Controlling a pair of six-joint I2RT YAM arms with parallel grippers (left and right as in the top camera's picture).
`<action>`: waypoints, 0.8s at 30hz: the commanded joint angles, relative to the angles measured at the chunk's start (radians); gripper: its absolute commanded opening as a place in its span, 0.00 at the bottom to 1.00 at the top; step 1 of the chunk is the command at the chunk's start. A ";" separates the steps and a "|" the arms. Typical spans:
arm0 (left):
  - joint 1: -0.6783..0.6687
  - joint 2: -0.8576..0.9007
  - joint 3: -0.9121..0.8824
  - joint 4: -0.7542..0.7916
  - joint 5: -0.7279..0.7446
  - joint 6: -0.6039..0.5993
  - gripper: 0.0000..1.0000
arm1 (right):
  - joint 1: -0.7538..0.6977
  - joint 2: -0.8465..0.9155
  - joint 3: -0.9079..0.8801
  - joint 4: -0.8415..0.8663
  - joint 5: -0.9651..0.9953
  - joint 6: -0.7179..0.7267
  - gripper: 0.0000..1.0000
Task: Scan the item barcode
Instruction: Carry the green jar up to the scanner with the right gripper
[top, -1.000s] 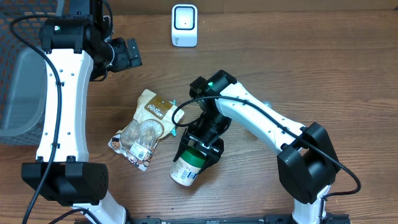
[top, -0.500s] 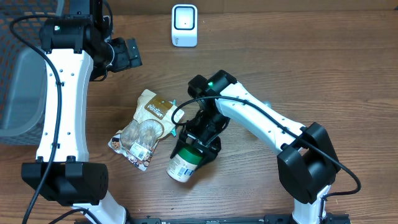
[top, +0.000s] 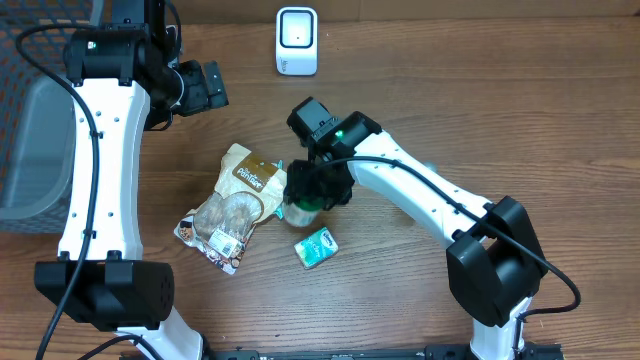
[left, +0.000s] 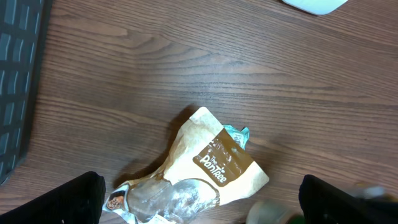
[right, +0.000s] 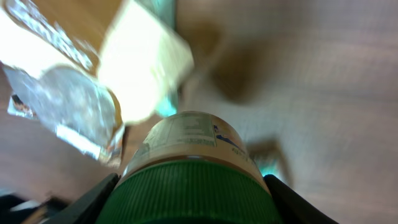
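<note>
While clamped in the right hand, jar (top: 302, 212): pale printed label and green ribbed lid, at mid-tabletop, mostly hidden under the hand from overhead; the lid fills the bottom of the right wrist view; whether its base touches the wood cannot be told.
Right hand (top: 315, 190): about half spread, closed on the jar at the lid end, with one of its fingers (right: 96, 199) on each side of the lid.
Snack bag (top: 232, 205): tan pouch with a brown label panel and a clear window, lying flat just left of the jar, its upper right corner next to the right hand.
Teal packet (top: 317, 247): small, flat on the wood, near the jar on the side towards the robot, apart from it.
Scanner (top: 297, 40): white unit at the far edge, well apart from the jar.
Left hand (top: 210, 85): spread as wide as it goes, holding nothing, above the wood beyond the snack bag.
Basket (top: 25, 120): dark mesh, at the left edge.
Tabletop (top: 500, 120): brown wood grain.
</note>
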 joint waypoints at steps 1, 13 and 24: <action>0.000 0.000 0.002 0.000 0.006 -0.007 1.00 | -0.021 -0.043 0.085 0.034 0.080 -0.138 0.33; 0.000 0.000 0.002 0.000 0.006 -0.006 1.00 | -0.123 -0.043 0.451 0.015 0.094 -0.139 0.22; 0.000 0.000 0.002 0.000 0.006 -0.006 1.00 | -0.124 0.069 0.450 0.343 0.353 -0.187 0.22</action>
